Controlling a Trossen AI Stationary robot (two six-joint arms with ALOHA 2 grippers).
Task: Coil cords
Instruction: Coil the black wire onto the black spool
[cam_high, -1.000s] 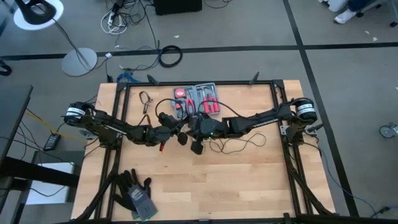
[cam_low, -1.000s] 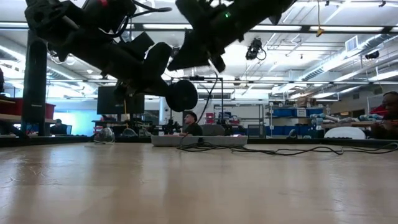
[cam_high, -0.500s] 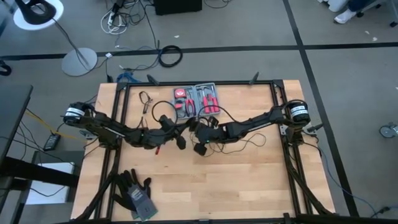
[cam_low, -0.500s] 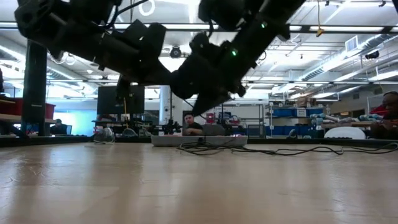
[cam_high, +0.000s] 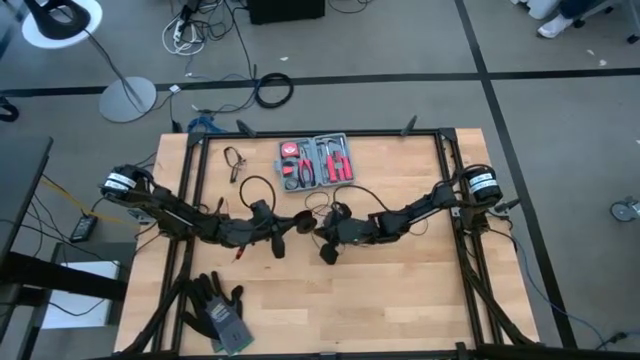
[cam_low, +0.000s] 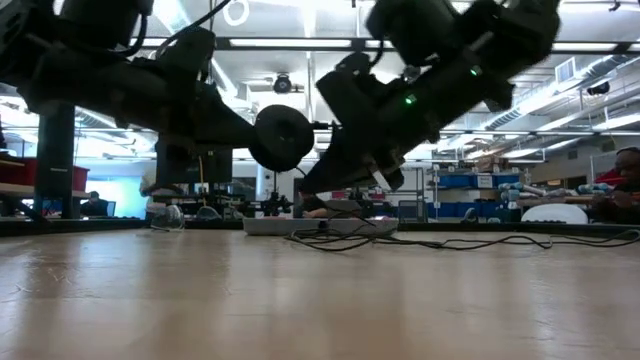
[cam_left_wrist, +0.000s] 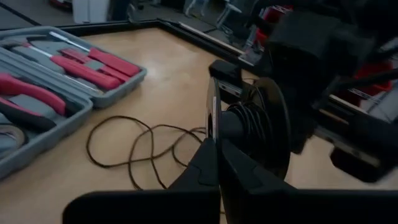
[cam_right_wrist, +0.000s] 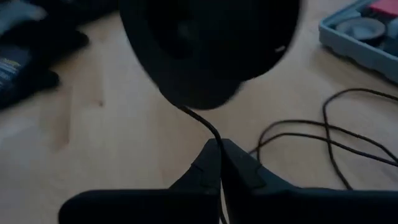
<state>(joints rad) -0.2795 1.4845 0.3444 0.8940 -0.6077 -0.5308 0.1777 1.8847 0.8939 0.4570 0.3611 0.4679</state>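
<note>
Here no legible writing. Left gripper (cam_left_wrist: 217, 146) clamped on the disc (cam_left_wrist: 249, 127), wire wound on its hub. Right gripper (cam_right_wrist: 219, 152) pinches the wire (cam_right_wrist: 202, 124) just beside the disc; slack loops beyond, toward the tool kit (cam_high: 315, 160).

Quick count, top-down: two arms on the bench, so two grippers, left gripper (cam_high: 290, 228) and right gripper (cam_high: 318, 228), tips nearly meeting mid-table. One black wire (cam_left_wrist: 134, 146), single strand, looping loose on the wood. One round spool (cam_left_wrist: 249, 127) w/ turns of that wire wound on its hub. One tool kit (cam_high: 315, 161), open, two halves, red-handled tools inside, too small to count. Gloves (cam_high: 215, 310) at the near-left corner, looks like one pair, can't be sure. One table (cam_high: 400, 300).
</note>
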